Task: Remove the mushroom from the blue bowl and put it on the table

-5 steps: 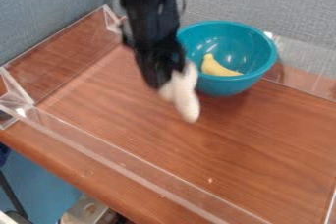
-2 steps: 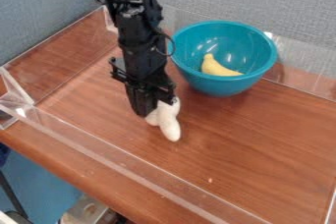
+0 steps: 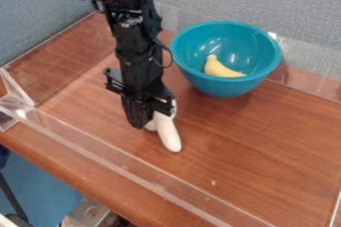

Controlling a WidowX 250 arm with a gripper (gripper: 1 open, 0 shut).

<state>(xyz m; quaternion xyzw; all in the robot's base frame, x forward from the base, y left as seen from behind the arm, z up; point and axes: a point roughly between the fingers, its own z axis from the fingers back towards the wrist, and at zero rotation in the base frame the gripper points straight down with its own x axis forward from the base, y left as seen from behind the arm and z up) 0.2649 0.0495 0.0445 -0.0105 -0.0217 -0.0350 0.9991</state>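
The black robot gripper (image 3: pixel 147 121) pointed straight down, its fingers pinched on the small cream-white toy mushroom (image 3: pixel 167 134). The mushroom sat low against the reddish-brown wood-grain table (image 3: pixel 253 146), clear of the round teal-blue plastic bowl (image 3: pixel 246 82) and to its lower left. Only a yellow banana-like piece (image 3: pixel 224 69) remained in that bowl. A clean release seemed to call for spreading the fingers slowly, then lifting straight up so the mushroom neither stuck nor rolled.

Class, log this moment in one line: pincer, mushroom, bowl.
pincer: shut on mushroom | mushroom: outside blue bowl, low at table | blue bowl: holds yellow piece only | release: not yet done
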